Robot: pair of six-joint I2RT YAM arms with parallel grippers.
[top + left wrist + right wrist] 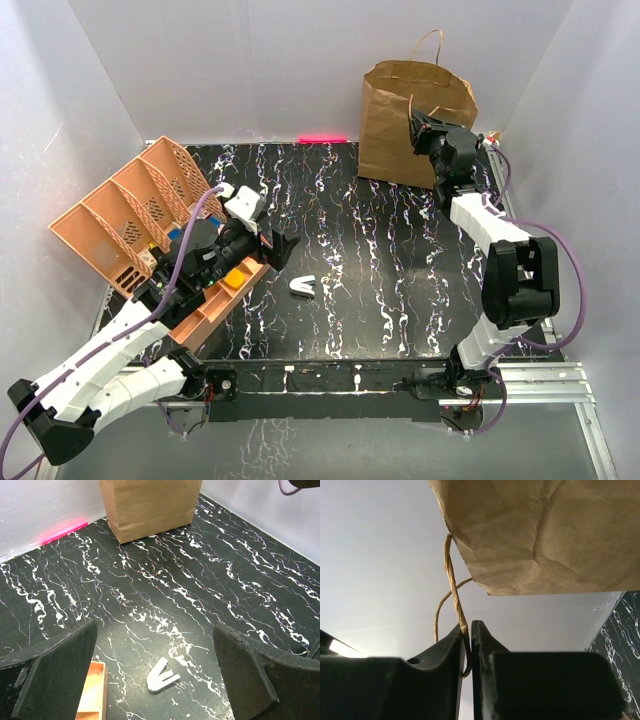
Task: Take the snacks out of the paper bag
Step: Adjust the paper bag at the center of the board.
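The brown paper bag [400, 125] stands upright at the back right of the black marbled table; it also shows in the left wrist view [150, 505] and the right wrist view [545, 535]. My right gripper [424, 128] is at the bag's top right edge, shut on one twisted paper handle [454, 587], which runs down between the fingers. My left gripper [285, 250] is open and empty, high over the table's left middle, above a small white clip [162, 676]. The snacks are hidden from view.
An orange divided tray [125, 215] leans at the left edge, with an orange box part [92, 692] under my left arm. The white clip [303, 288] lies near the table's middle. A red strip [322, 139] marks the back edge. White walls surround the table.
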